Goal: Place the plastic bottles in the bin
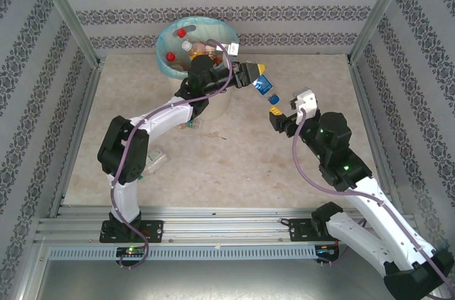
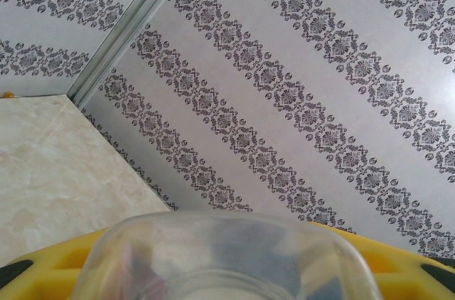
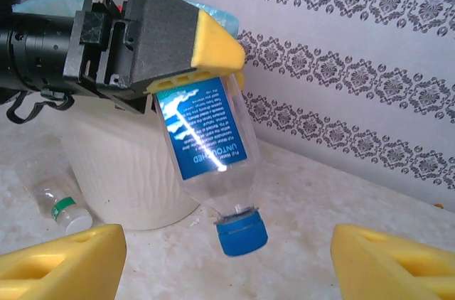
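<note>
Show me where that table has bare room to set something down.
The table is bare across the near middle and in the far right corner. It is crowded at the bin: the left fingers hold a blue-labelled bottle, and a loose bottle lies beside it.

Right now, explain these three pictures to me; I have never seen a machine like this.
These are two robot arms bolted to a table. One picture looks down from above; the other two come from cameras on each wrist. The left hand grips a clear blue-labelled bottle, cap down, near the bin, which already holds other bottles. The right hand is open just under the cap, not touching it. A small green-labelled bottle lies on the table beside the bin.
</note>
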